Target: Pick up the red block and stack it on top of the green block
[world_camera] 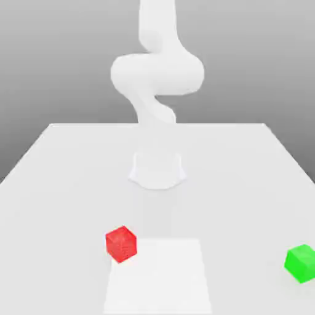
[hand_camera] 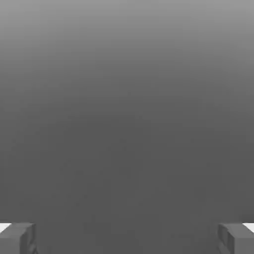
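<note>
Surface (world_camera: 234, 184) is spreading out under everything we are seeing in the exterior view, with the white arm (world_camera: 157, 74) rising above its far part. Next in size, a pale square (world_camera: 163, 280) is lying flat toward the near edge. In the hand view the tool (hand_camera: 127, 240) is standing wide open, its two fingers well apart and gripping nothing. Smallest come the blocks: the red block (world_camera: 121, 244) is sitting at the pale square's far corner, on the exterior view's left, and the green block (world_camera: 301, 263) is resting well apart from it, by the exterior view's right edge.

We are judging the task to be at its very start: the blocks are lying separate, and picking up, carrying across, stacking and letting go are all remaining. The exterior view is giving us both blocks and the gap between them; the hand view is giving us the spread fingers against a plain grey background, which the exterior view is not showing.
</note>
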`<state>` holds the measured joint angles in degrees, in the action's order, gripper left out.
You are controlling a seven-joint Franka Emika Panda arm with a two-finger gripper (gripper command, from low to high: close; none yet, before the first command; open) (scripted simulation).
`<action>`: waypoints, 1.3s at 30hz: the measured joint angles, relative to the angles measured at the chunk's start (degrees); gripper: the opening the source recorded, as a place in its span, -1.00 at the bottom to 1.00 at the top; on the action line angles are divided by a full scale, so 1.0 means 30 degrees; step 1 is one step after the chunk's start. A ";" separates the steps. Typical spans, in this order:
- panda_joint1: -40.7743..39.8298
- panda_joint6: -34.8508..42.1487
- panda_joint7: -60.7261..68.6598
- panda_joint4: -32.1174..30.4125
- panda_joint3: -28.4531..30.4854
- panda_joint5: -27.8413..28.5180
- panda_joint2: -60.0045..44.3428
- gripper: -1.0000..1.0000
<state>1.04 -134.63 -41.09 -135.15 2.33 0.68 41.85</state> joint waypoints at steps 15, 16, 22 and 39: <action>0.1554 -0.6318 1.1220 -0.7528 0.4816 0.0976 -0.8992 0.00; 0.1633 -0.6866 1.2152 -0.8115 0.5172 0.1060 -0.9799 0.00; 0.1074 -1.1169 1.7744 -0.9192 0.4380 -0.2576 -1.5732 0.00; -0.0489 -0.9339 1.5934 -0.9595 0.3552 0.0034 -1.3529 -1.00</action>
<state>-0.43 -162.65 6.71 -163.93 12.98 0.78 1.27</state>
